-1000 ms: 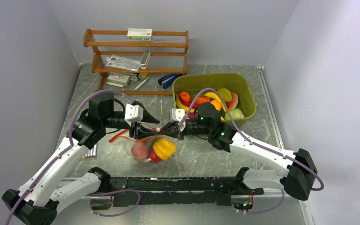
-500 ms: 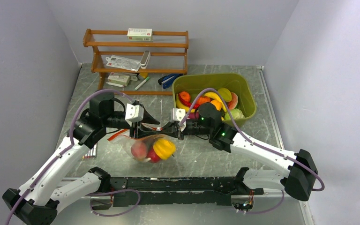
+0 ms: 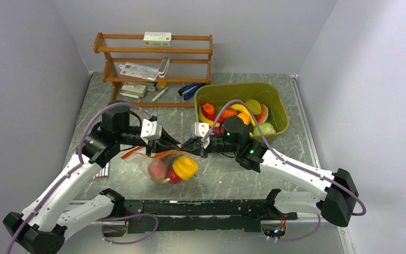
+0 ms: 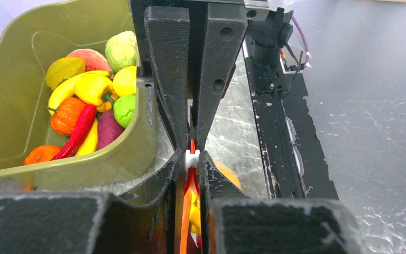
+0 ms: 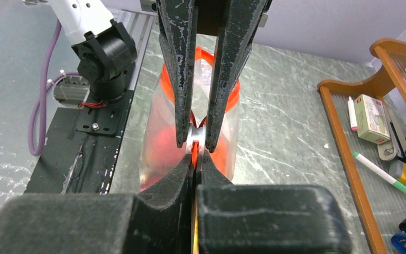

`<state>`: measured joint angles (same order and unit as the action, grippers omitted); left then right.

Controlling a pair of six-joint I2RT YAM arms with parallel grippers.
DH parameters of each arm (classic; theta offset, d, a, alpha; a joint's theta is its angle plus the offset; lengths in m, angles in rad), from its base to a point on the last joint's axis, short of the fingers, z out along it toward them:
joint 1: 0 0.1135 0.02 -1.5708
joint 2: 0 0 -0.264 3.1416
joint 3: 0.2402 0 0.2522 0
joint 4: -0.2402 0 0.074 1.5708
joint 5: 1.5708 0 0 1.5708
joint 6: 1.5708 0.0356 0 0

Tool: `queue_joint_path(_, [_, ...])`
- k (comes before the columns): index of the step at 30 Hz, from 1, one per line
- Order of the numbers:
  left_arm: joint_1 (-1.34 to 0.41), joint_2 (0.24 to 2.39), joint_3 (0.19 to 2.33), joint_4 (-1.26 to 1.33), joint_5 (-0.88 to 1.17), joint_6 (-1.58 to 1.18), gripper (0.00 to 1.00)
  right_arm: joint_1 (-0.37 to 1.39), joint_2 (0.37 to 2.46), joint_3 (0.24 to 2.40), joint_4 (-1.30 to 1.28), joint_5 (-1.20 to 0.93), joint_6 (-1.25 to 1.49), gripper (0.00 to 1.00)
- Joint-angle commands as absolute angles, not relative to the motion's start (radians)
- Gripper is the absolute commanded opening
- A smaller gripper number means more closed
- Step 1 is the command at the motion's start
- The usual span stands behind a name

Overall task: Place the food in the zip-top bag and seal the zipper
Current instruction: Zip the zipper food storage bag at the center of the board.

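Top external: zipper (image 3: 181, 146) is clamped by left gripper (image 3: 173, 144) and right gripper (image 3: 190, 144), jaws narrow, tips meeting. Bare table (image 3: 227, 174) is seen alongside.

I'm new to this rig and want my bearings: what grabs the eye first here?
Mid-table, the left tool and right tool meet tip to tip, both pinching the red zipper of a clear bag holding toy food. Just beyond, to the right, a green tub holds more.
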<state>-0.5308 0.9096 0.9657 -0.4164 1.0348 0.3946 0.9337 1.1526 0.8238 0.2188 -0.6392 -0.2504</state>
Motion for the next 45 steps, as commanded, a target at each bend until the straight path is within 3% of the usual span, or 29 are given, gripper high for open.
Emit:
queue_joint_path(1, [-0.528,0.888,0.972,-0.43,1.062,0.438,0.08,0.94,1.153,0.828,0.253,-0.624,-0.25,0.0])
queue_joint_path(43, [-0.528,0.792,0.945,-0.599,0.868,0.55,0.07,0.937,1.064,0.708,0.372,-0.577,-0.184,0.0])
queue_joint_path(45, [-0.528,0.795,0.944,-0.584,0.886,0.545,0.07,0.938,1.087,0.716,0.37,-0.583,-0.173,0.1])
